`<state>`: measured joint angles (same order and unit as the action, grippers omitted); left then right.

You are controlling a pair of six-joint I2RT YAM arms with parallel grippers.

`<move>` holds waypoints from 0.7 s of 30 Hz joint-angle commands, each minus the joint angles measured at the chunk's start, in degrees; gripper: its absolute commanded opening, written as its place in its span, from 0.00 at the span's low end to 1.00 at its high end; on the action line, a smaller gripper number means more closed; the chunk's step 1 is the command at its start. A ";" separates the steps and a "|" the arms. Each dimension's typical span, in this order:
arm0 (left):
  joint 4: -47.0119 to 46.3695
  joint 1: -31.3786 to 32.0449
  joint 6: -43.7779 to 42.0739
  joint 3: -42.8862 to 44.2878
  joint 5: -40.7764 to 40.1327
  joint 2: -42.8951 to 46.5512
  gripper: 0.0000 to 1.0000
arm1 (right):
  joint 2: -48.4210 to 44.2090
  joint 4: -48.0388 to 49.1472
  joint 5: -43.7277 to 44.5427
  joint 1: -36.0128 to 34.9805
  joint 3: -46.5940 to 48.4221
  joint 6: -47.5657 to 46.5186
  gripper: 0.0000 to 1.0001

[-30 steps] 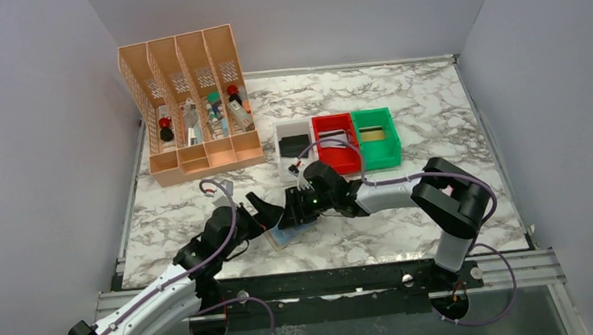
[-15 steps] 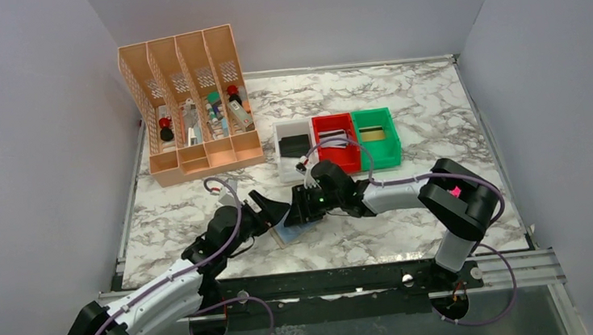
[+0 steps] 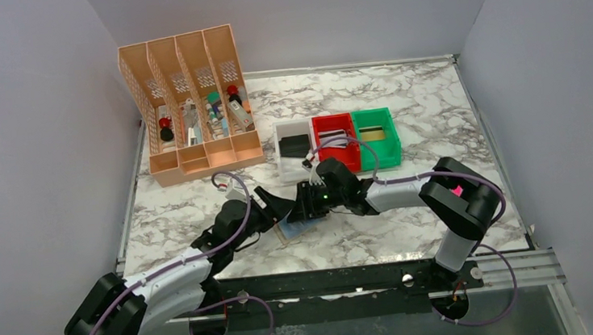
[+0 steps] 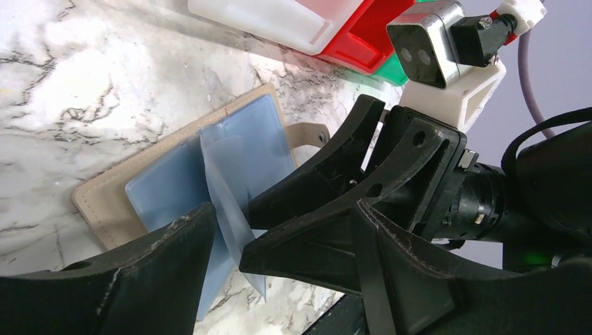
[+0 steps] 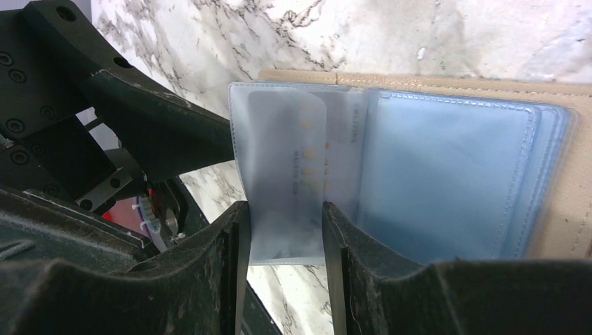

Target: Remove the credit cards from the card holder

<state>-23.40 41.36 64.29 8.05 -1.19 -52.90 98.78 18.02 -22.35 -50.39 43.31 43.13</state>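
The card holder (image 4: pixel 94 202) lies open beneath both tools. A clear sleeve (image 5: pixel 345 181) holding a credit card (image 5: pixel 293 174) is propped by the half-open, ungripping right gripper (image 5: pixel 283 216). It is straddled by the wide, empty left gripper (image 3: pixel 275 207). The card's edge must be pinched next.

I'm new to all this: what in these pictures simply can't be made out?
Top view: the card holder lies mostly hidden under the left gripper and right gripper.
Right wrist view: the credit card shows only faint, unreadable print through its cloudy sleeve; whether the fingers grip it or flank it is unclear.
Same view: the other sleeves are too cloudy to count cards.
Top view: the bins hold things too small to name.
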 commanded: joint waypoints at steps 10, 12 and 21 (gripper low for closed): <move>-4.30 0.21 3.68 -1.58 -0.15 -1.35 0.59 | -2.01 1.28 0.02 -0.07 -2.82 -0.16 0.46; -4.24 0.21 4.88 -2.84 -1.26 -0.41 0.61 | -2.06 1.07 0.38 -0.06 -2.89 -0.20 0.46; -1.48 0.21 5.66 -3.01 -4.13 -0.85 0.64 | -2.92 0.34 1.44 0.12 -3.15 -0.24 0.46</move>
<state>-25.78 41.39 69.28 4.36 -2.72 -52.80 97.03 19.53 -22.09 -49.91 40.97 43.62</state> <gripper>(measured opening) 0.687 0.460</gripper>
